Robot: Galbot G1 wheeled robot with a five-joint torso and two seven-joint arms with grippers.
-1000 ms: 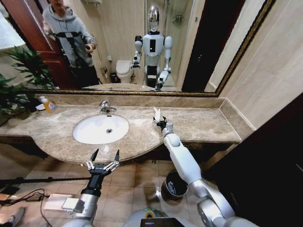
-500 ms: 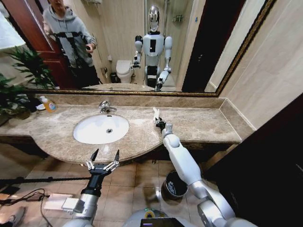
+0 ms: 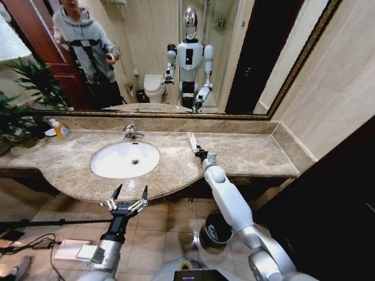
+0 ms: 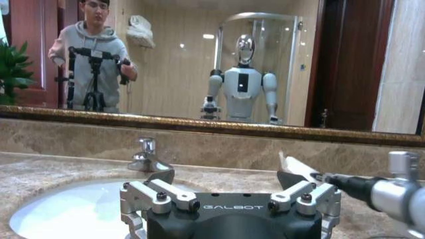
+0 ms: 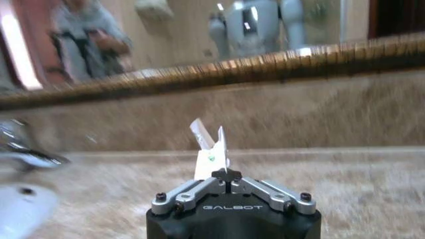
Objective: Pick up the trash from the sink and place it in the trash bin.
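My right gripper [image 3: 200,153] hovers over the beige counter just right of the sink [image 3: 114,164], shut on a flat white elongated packet [image 3: 191,141] of trash that sticks up from its fingers. In the right wrist view the packet [image 5: 210,148] stands above the shut gripper [image 5: 226,175]. The left wrist view shows the same packet [image 4: 297,167] off to the side of the white basin [image 4: 59,216]. My left gripper [image 3: 129,195] is held open in front of the counter's front edge, higher than the counter top, fingers [image 4: 161,177] spread. The black trash bin [image 3: 214,229] stands on the floor under my right arm.
A chrome faucet [image 3: 132,133] rises behind the basin. An orange-yellow bottle [image 3: 60,129] and a green plant [image 3: 20,99] stand at the counter's far left. A framed mirror [image 3: 176,58] runs along the back wall. Cables and a white box [image 3: 70,250] lie on the floor.
My right gripper has shifted slightly right and turned, so the packet now leans back and to the left instead of standing upright. My left arm has not moved.
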